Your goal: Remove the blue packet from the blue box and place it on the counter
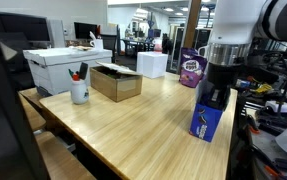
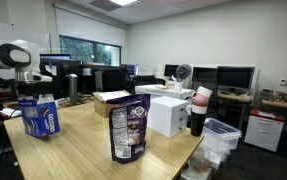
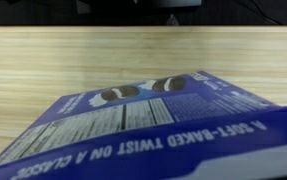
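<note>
At the counter (image 1: 133, 120), the blue box (image 1: 205, 125) was found beneath the gripper (jaw state not discernible).

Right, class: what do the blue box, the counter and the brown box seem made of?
Blue box: printed cardboard, slightly glossy; crisp folded edge, printed text. Counter: light wood or wood-look laminate, smooth; visible grain. Brown box: likely plain cardboard, matte; dull brown walls.

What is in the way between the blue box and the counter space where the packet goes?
Nothing visible. The blue box is at the counter with bare wood beside it; the brown cardboard box, the mug and the purple bag stand well away. The packet itself is hidden, with the gripper over the box's top.
</note>
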{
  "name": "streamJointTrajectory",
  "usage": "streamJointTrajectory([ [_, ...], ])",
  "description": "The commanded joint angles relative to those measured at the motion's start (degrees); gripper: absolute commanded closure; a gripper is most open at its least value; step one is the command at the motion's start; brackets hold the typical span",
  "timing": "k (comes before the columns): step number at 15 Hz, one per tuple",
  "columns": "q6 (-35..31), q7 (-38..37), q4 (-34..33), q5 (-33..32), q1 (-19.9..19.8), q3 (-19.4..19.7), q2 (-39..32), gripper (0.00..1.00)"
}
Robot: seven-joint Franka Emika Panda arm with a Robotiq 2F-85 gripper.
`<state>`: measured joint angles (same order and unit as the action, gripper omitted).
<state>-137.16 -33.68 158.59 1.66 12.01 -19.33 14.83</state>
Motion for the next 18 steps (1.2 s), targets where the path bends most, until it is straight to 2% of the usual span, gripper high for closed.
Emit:
streamJointTrajectory([
  [1,-0.72,-5.50,1.34,4.22,4.34,-3.36,1.42,0.94],
  [5,1.05,-10.43,-1.21,7.84,8.78,-6.67,1.16,0.98],
  [8,1.60,-15.06,-3.76,5.72,9.70,-8.49,0.95,0.96],
  [9,3.07,-6.76,-1.32,3.58,6.05,-2.41,5.87,0.96],
  [10,3.25,-6.51,-2.22,1.49,4.67,-1.43,5.95,0.96],
  [11,4.49,-1.93,-3.77,-1.08,0.90,2.58,6.60,0.96],
  [14,11.58,10.18,-12.12,-1.95,-5.64,10.42,7.09,0.96],
  [17,16.98,17.21,-20.24,-2.39,-9.74,14.59,6.02,0.96],
  [18,17.54,18.14,-20.98,-2.17,-10.04,15.13,5.78,0.96],
])
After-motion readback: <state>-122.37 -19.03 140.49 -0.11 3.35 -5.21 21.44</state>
